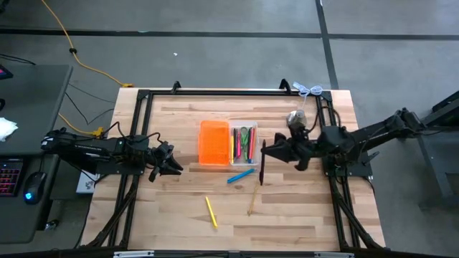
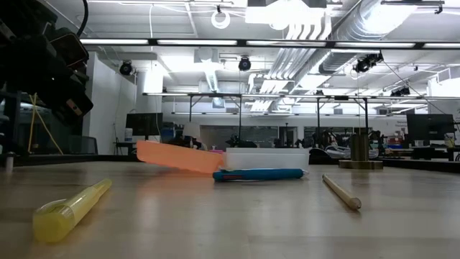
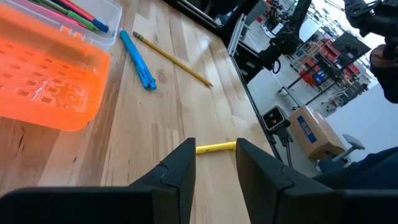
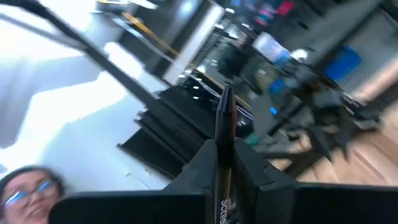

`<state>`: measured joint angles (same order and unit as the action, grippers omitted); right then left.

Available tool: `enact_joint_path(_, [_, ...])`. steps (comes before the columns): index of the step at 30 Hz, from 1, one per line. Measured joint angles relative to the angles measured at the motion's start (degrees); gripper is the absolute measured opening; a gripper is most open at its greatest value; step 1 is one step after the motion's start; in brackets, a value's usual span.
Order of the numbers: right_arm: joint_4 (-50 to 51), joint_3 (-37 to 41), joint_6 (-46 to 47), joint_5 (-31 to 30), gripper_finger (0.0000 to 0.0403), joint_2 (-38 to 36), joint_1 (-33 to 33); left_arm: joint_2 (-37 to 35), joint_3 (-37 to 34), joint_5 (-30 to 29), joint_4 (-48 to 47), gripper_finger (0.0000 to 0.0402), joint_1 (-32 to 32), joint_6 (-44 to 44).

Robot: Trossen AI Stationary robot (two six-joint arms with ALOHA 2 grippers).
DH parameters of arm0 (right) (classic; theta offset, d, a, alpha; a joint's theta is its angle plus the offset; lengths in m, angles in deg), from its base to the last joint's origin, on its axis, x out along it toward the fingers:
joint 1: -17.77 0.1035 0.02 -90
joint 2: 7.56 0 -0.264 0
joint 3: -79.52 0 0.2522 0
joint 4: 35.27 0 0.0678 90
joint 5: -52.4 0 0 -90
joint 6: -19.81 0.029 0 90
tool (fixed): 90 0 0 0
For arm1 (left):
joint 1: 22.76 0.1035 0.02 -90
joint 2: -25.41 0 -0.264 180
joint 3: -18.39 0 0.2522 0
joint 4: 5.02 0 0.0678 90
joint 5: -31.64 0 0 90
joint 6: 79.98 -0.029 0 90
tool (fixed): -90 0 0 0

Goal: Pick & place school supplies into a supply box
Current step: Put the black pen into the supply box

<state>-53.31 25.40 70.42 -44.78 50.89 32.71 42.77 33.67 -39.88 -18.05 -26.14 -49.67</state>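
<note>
The supply box lies open mid-table, with its orange half [image 1: 214, 142] beside its clear tray [image 1: 244, 143], which has several pens in it. A blue marker [image 1: 241, 175], a wooden pencil [image 1: 253, 202] and a yellow highlighter [image 1: 211, 211] lie on the table nearer the front edge. To the right of the tray, my right gripper [image 1: 265, 149] is raised and shut on a black pen [image 1: 262, 170]. My left gripper [image 1: 172, 163] stands open left of the box with nothing between its fingers. In the left wrist view the highlighter [image 3: 216, 147] shows beyond them. My right gripper pinches the black pen's shaft [image 4: 222, 155] between its two fingers [image 4: 199, 165]. The fingers come from the table's right side and lie across the pen. The pen is lifted clear of the table. Its long free end [image 1: 262, 179] reaches toward the near edge.
A silver bell-shaped object [image 1: 297, 118] stands at the back right, close to the right arm. A white cord [image 1: 308, 89] lies on the far edge. Bare wood shows along the table's front and left. The right wrist view shows a person in the room.
</note>
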Motion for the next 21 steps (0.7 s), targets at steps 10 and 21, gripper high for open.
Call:
enact_joint_path(10, [-7.43,-0.09,-10.42,1.27,0.0011,-0.03,1.73,0.00,0.00,0.00,0.00,0.0145,-0.02,0.00])
enact_joint_path(21, [-6.77,-0.09,-7.77,-8.49,0.0011,2.61,-0.11,0.01,0.00,-0.02,0.00,0.0145,0.00,-0.27])
